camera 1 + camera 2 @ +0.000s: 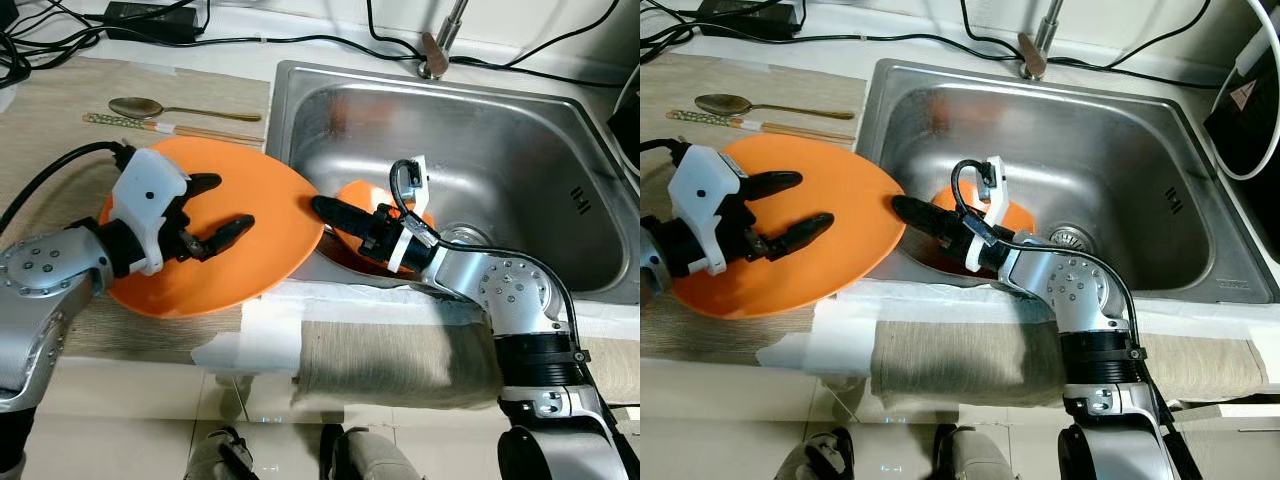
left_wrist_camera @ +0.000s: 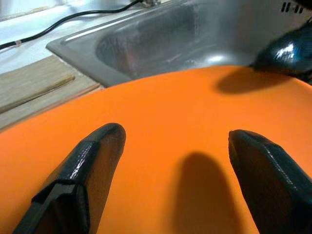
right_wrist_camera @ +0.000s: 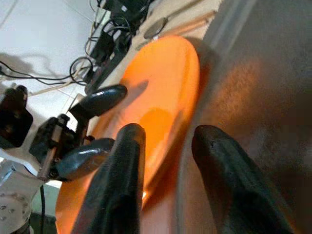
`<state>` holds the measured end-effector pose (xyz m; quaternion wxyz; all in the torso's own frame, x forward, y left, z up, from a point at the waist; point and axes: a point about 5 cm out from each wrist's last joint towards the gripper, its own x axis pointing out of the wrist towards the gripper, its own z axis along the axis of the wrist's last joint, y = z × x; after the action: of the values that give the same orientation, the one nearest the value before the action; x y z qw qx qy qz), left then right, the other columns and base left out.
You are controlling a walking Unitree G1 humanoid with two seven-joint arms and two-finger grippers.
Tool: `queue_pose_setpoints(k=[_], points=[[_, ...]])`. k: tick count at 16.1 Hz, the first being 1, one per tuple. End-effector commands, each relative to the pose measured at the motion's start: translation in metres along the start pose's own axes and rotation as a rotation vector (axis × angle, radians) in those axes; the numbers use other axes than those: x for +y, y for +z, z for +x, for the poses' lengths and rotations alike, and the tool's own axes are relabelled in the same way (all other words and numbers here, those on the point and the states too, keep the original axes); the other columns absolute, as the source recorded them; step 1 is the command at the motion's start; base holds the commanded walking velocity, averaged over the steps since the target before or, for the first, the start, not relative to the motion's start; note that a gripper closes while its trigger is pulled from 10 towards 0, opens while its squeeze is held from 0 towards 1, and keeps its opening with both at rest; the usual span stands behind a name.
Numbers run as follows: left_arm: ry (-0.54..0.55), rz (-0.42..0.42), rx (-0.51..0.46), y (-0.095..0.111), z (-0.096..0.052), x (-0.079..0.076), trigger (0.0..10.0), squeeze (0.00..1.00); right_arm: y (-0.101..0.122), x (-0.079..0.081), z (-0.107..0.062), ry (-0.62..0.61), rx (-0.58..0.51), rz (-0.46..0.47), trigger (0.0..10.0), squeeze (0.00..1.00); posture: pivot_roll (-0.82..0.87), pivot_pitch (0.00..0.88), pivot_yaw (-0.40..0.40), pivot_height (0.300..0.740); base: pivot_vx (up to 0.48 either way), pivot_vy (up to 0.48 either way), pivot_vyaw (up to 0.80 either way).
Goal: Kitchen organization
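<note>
While the large orange plate [image 1: 215, 232] lies across the bench [image 1: 50, 120] at centre left of the head views, its right edge overhangs the rim of the steel sink [image 1: 520, 150], and that edge is what the coming move turns on. The right hand [image 1: 330, 212] reaches leftward out of the basin, its 2 black fingers parted and pointing at the overhanging edge; the right wrist view shows the rim lined up with the gap between them, though I cannot tell whether they touch it yet. The left hand [image 1: 222, 208] sits over the plate's left half, open, its 2 fingers spread just above or on the flat orange face, gripping nothing.

So the plate lies between both hands, and the right one is nearer the free edge.

The plate is smooth, matte, round and thin, probably plastic. A smaller orange dish [image 1: 365, 195] rests in the sink beneath the right wrist. The sink is brushed metal with a drain [image 1: 1072, 238]. At upper left, a metal spoon [image 1: 135, 107] and chopsticks [image 1: 170, 128] lie on a woven mat.
</note>
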<state>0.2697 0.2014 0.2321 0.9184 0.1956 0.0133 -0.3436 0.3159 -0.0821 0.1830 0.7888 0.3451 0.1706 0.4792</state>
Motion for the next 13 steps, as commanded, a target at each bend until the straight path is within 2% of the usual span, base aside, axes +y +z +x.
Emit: queue_pose_setpoints(k=[1,4,9,13], points=[[-0.029,0.019,-0.012,0.003,0.004,-0.004,10.0,0.00,-0.003,-0.005,-0.004,-0.023,0.020,0.016,0.0,0.00,-0.10,0.176,-0.125,0.740,0.000,0.000,0.00],[-0.026,0.031,-0.035,0.009,0.005,-0.003,10.0,0.00,-0.003,-0.009,-0.005,-0.043,0.025,0.037,0.0,0.00,-0.10,0.176,-0.126,0.740,0.000,0.000,0.00],[-0.012,0.039,-0.060,0.015,0.005,0.000,10.0,0.00,0.002,-0.015,-0.009,-0.064,-0.025,0.077,0.0,0.00,-0.10,0.181,-0.126,0.740,0.000,0.000,0.00],[0.015,0.022,-0.226,0.047,-0.001,0.007,10.0,0.00,0.015,-0.021,-0.020,-0.106,-0.097,0.095,0.0,0.00,-0.10,0.179,-0.122,0.740,0.000,0.000,0.00]])
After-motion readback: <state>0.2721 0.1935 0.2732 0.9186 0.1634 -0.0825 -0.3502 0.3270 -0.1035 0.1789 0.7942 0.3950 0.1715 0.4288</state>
